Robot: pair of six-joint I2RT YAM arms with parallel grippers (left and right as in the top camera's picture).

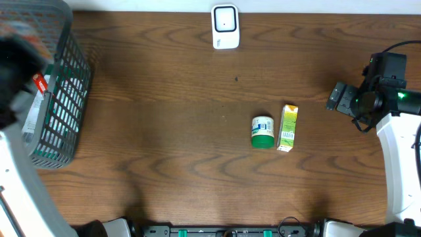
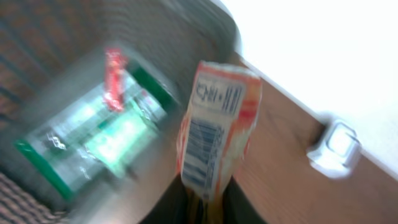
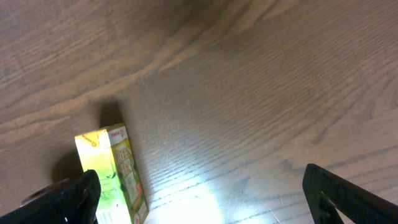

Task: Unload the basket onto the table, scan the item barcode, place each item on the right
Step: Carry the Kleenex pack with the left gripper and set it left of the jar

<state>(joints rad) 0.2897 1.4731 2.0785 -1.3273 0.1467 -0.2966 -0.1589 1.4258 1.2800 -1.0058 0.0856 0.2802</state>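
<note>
- My left tool [image 2: 208, 210] clamps an orange-and-white carton [image 2: 219, 118], its blue barcode [image 2: 199, 152] blurred.
- The left tool's tips are cut off at the frame's bottom.
- My right tool [image 3: 205, 198] stands wide apart.

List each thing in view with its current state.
left gripper, shut on the orange carton
orange carton, held in the air
right gripper, open, empty
green carton, lying flat on the table
green-capped jar, lying on its side
basket, holds packets
</note>
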